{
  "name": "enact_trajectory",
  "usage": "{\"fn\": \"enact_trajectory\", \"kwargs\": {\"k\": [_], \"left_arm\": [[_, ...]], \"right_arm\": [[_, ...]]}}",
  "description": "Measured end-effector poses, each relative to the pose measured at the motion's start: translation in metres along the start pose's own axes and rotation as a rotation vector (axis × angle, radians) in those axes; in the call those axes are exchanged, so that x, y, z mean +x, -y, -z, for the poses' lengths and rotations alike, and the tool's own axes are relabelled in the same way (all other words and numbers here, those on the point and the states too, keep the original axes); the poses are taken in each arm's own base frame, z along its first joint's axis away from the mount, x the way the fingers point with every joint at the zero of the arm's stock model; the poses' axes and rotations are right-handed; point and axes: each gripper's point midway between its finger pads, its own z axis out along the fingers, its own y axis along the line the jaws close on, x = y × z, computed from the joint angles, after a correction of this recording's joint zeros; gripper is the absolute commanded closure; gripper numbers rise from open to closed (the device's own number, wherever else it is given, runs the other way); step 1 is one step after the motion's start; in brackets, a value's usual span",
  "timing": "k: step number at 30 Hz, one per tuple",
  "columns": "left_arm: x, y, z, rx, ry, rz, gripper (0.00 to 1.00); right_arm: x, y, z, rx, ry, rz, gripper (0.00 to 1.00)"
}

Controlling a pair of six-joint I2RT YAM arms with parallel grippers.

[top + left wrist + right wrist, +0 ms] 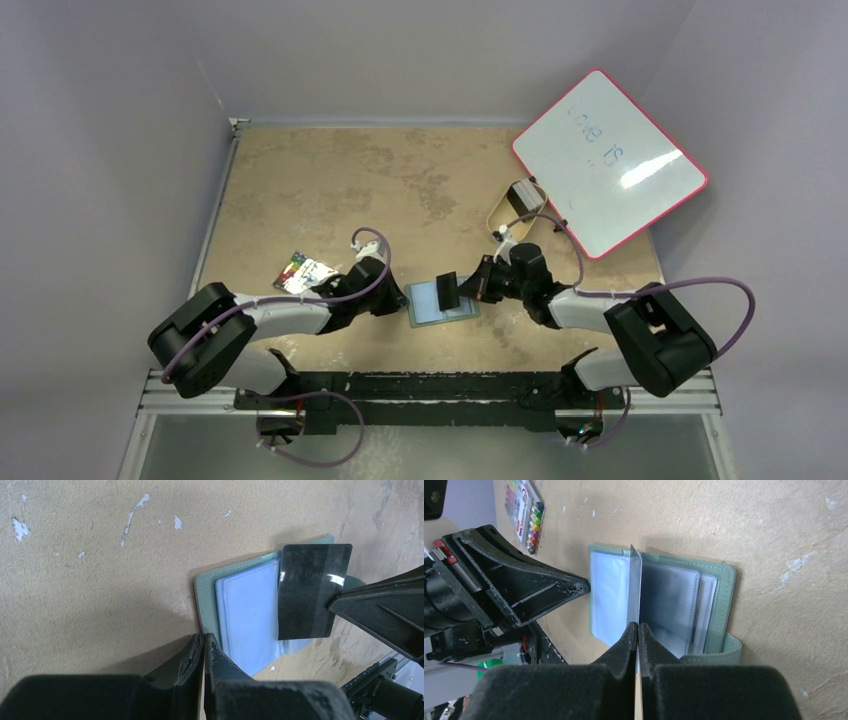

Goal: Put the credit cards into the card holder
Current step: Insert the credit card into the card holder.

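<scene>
The dull-green folding card holder [240, 620] lies opened flat on the worn tan surface [330, 190], near its front edge and between the two arms, with its clear plastic sleeves facing up. A dark glossy rectangular card [310, 595] is held on edge over the sleeves, near the middle of the holder, its lower edge down among the pages. Whether it has entered a pocket cannot be told. The card is pinched at one edge by the right hand [638, 627], whose fingers are closed tight on it. The left hand [204, 639] is closed as well, its tips set at the green border on the holder's opposite side. Whether the cover is pinched or only pressed there cannot be told. Left of that arm a flat packet with multicoloured print [303, 272] lies on the surface. Further back on the right a tan oval tray [497, 212] carries a pale greyish stack of cards [524, 191], and just beside it a white board with a pink rim [610, 165] rests, overhanging the surface's edge.
</scene>
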Motion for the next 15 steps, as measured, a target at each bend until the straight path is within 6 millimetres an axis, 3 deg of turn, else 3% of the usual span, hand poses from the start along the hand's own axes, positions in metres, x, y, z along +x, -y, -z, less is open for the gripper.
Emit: {"fn": "enact_trajectory", "kwargs": {"k": [15], "left_arm": [[-0.001,-0.001,0.000,-0.006,0.008,0.000,0.96]], "right_arm": [[0.014,0.003,0.001,0.002,-0.058,-0.040,1.00]]}}
